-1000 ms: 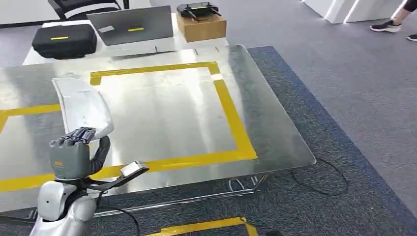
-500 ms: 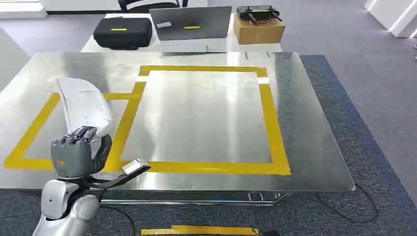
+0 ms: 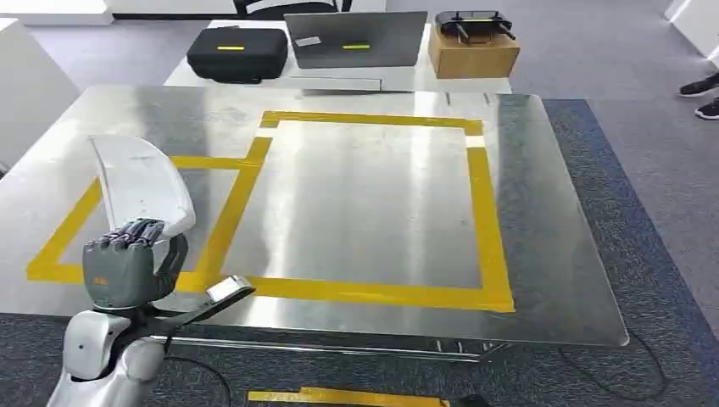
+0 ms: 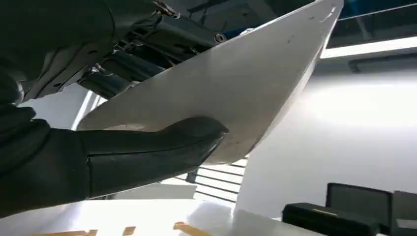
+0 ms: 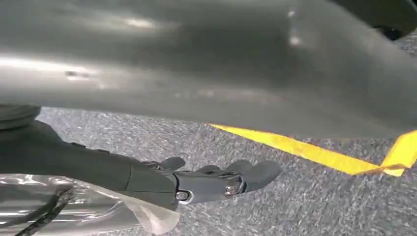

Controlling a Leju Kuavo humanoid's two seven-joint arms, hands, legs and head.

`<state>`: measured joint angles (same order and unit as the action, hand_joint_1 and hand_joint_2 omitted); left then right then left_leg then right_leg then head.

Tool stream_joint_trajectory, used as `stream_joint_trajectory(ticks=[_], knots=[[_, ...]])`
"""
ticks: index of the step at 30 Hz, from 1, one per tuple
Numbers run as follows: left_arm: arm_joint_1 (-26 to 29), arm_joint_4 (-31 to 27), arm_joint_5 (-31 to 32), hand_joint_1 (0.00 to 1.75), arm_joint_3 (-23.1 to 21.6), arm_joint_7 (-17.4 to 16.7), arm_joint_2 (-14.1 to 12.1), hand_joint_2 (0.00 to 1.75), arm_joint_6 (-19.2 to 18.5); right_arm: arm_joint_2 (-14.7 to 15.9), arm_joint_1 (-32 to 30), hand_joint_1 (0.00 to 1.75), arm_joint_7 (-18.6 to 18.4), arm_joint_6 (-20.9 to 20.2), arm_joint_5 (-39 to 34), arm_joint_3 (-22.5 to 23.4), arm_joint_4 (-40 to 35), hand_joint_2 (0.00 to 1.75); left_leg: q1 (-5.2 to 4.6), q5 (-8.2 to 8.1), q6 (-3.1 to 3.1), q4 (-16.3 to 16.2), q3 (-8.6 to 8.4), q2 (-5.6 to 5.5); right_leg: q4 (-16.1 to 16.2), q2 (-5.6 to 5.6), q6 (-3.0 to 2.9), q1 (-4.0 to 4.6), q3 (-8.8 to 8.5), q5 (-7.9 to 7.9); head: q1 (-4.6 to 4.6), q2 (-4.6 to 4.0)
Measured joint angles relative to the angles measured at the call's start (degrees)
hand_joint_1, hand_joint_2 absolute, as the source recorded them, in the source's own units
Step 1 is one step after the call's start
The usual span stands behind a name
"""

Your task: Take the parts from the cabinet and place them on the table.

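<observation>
A curved white panel part (image 3: 140,185) stands upright in my left hand (image 3: 125,264), which grips its lower end above the near left edge of the shiny metal table (image 3: 356,195). Up close, the same white panel (image 4: 231,83) is clamped under my dark thumb (image 4: 147,152). My right hand (image 5: 211,182) hangs low over the grey carpet beside the table's underside, fingers loosely extended and holding nothing.
Yellow tape marks two rectangles (image 3: 373,212) on the table. Behind it stand a black case (image 3: 236,52), a grey laptop (image 3: 356,38) and a cardboard box with a controller (image 3: 473,47). A white cabinet corner (image 3: 25,85) is at left. A person's shoes (image 3: 702,85) show at far right.
The whole view has swung as I turned toward the table; the table now lies more squarely ahead. My left hand keeps holding the white panel the same way.
</observation>
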<state>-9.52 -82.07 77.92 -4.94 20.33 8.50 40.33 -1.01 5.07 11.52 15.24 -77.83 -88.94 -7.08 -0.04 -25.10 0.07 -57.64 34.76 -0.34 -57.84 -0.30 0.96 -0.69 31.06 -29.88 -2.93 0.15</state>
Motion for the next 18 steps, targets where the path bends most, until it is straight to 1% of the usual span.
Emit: stream_joint_trajectory(ticks=[1,2,3,4,9,11,14,18], knots=[[-0.3,0.5,0.11,1.75,0.0,-0.66,-0.22,1.75,0.0,0.0,-0.03,0.0,0.04,-0.13,0.02,0.0,0.0,0.0,0.0,-0.16,-0.43,-0.11,-0.02,-0.03,0.3,0.02,-0.39,-0.07,-0.05,0.11,0.09,0.0],[-0.83,1.52,0.17,1.75,0.0,-1.54,-0.46,1.75,0.0,0.0,0.02,0.0,0.04,-0.27,0.09,0.0,0.0,0.0,-0.06,-0.15,-0.36,-0.11,0.02,-0.06,0.4,-0.08,-0.2,-0.09,-0.15,0.12,0.0,0.0],[-1.48,2.63,0.26,1.75,0.0,-2.27,-0.83,1.75,-0.02,0.0,0.1,0.0,0.07,-0.33,0.18,-0.02,0.0,0.0,-0.08,-0.18,-0.31,-0.12,0.02,-0.07,0.54,-0.06,-0.16,-0.11,-0.25,0.14,0.07,0.0],[-2.24,3.79,0.53,1.75,0.0,-2.84,-1.16,1.75,-0.02,0.0,0.13,0.0,0.13,-0.42,0.22,-0.02,0.0,0.0,-0.1,-0.26,-0.12,-0.12,0.0,-0.06,0.75,-0.07,0.01,-0.14,-0.36,0.24,0.02,0.0],[-6.43,12.38,1.44,1.75,0.0,-6.21,-3.43,1.75,-0.02,0.0,0.29,0.0,0.15,-0.59,0.44,-0.02,0.0,0.0,-0.18,-0.27,0.1,-0.13,0.0,-0.05,1.11,-0.03,0.37,-0.23,-0.5,0.44,0.07,0.0],[-7.9,16.03,1.92,1.75,0.0,-6.73,-4.33,1.75,-0.02,0.0,0.29,0.0,0.15,-0.59,0.72,-0.02,0.0,0.0,-0.21,-0.22,0.31,-0.16,0.01,-0.05,1.15,-0.04,0.46,-0.24,-0.5,0.5,0.07,0.0],[-9.55,20.88,3.12,1.75,-0.13,-7.25,-5.18,1.75,-0.02,0.0,0.37,0.0,0.22,-0.59,1.44,-0.02,0.0,0.0,-0.21,-0.22,0.31,-0.18,0.0,-0.05,1.15,-0.04,0.54,-0.25,-0.49,0.55,0.07,0.0],[-11.23,26.1,3.39,1.75,-0.77,-7.96,-5.66,1.75,-0.02,0.0,0.41,0.0,0.24,-0.64,1.7,-0.02,0.0,0.0,-0.21,-0.2,0.33,-0.19,-0.01,-0.05,1.15,-0.03,0.57,-0.23,-0.49,0.57,0.07,0.0]])
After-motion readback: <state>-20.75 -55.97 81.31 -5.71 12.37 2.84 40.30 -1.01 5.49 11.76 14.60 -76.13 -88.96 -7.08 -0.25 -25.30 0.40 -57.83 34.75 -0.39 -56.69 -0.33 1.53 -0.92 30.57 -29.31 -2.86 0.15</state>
